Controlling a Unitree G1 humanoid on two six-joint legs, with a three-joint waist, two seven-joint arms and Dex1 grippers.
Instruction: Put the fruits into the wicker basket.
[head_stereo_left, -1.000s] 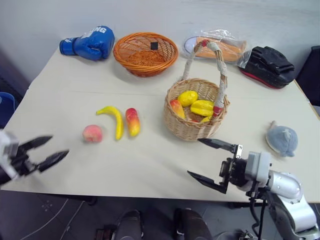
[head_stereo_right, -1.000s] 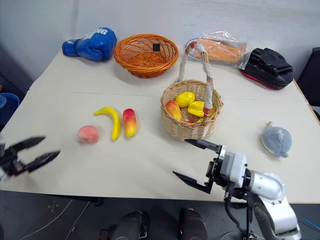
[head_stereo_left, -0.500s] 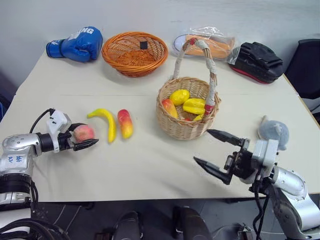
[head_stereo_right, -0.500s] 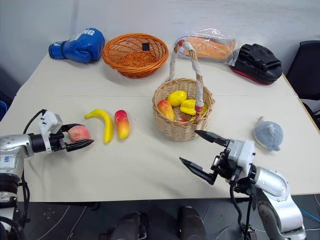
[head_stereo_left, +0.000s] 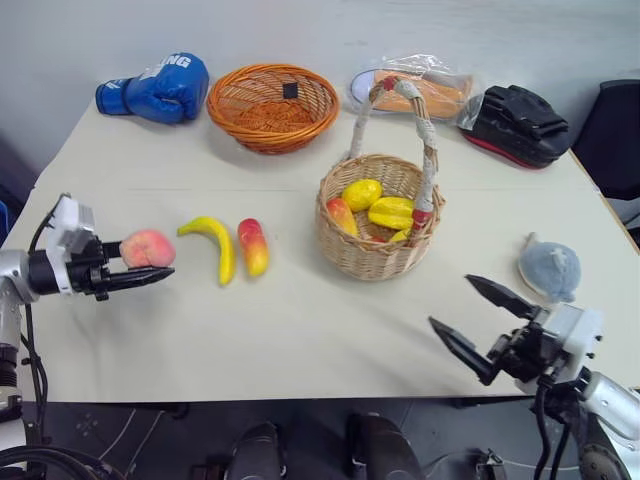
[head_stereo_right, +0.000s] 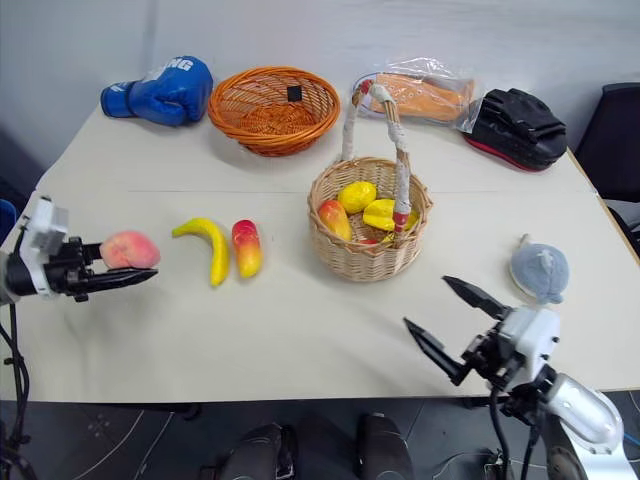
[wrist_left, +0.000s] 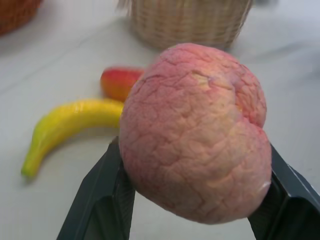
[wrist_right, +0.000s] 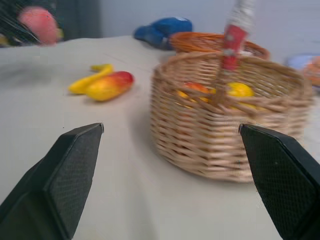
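Two black fingers of your left gripper are clamping the pink-orange round peach; your right gripper, fingers apart, is facing the tan wicker basket

Left pincer: two slim black fingers tapering to points, mounted on a black block behind a white housing. A thin black cable loops off the silver-grey forearm. Right pincer: matching black fingers with textured inner pads; white housing, black bracket, possibly small screws.
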